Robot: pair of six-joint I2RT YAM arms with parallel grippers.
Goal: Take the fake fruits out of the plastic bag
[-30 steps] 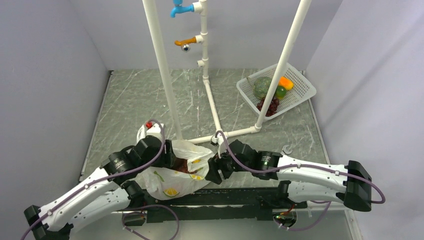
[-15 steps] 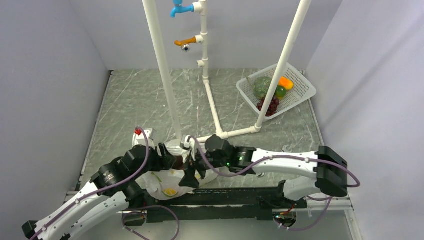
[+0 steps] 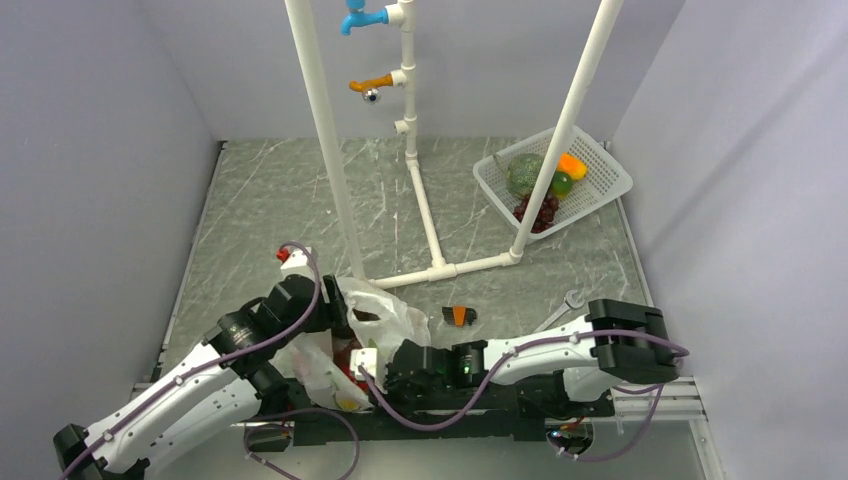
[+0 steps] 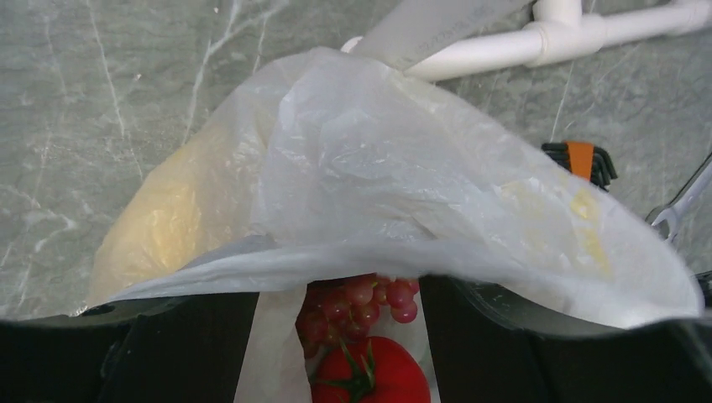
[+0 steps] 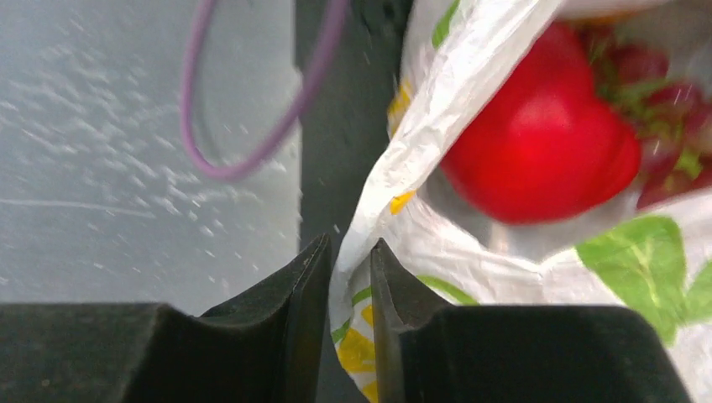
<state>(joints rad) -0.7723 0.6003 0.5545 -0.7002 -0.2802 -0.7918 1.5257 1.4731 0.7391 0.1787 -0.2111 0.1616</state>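
Though pretty crumpled, plastic bag (image 3: 388, 318): at the near edge of the table (image 3: 260, 210), a bit left of middle, wedged between both arms, mouth held up and gaping.
Left gripper (image 4: 336, 306): fingers spread well apart, bag film draped right over both tips; no clear pinch on anything, tbh.
Right gripper (image 5: 348, 256): nearly closed, only a thin slit showing, near-side rim of the bag nipped between the fingers.
Red fruit (image 5: 537, 151): inside the bag, green stalk on top, right up against the grapes.
Light red grape bunch (image 4: 361, 300): inside too, just beyond the red fruit in the left wrist view.
Yellow blob (image 4: 164, 227): showing through the film, left side of the left wrist view, too blurry to name.
White basket (image 3: 600, 170): far right corner, set at an angle, netted melon (image 3: 524, 172), orange fruit (image 3: 572, 165), green fruit (image 3: 562, 184) and dark grapes (image 3: 537, 212) in it.
Black-and-orange bit (image 3: 458, 316): loose on the table just right of the bag.
Wrench (image 3: 563, 304): further right, toward the right edge.
White pipe frame (image 3: 430, 230): middle of the table, blue tap (image 3: 358, 18) and orange tap (image 3: 372, 83) up the post.
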